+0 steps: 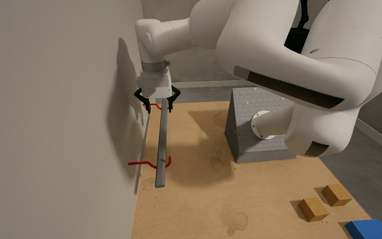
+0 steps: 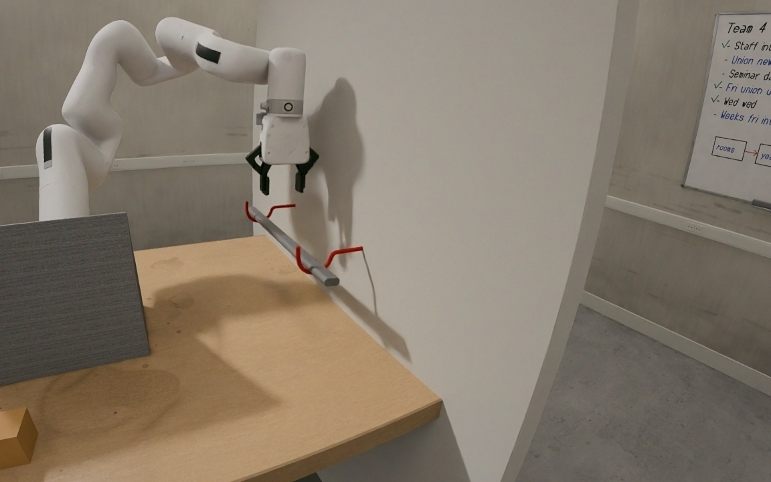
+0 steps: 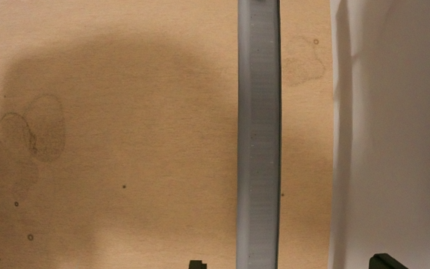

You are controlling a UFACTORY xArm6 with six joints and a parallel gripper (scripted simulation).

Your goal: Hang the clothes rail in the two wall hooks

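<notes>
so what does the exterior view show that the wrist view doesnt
Only the exterior view shows the two red wire wall hooks cradling the long grey metal rail, the open black-fingered tool hanging above it holding nothing, the white arm, the grey textured block, a brown cube and the whiteboard.

Only the wrist view shows, from straight above, the strip of table between rail and wall, and ring stains on the wood.

Both show the rail, the light wooden table and the white wall.

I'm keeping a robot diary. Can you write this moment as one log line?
rail: in both red hooks | gripper: open, empty, above rail | step: rail hung
</notes>
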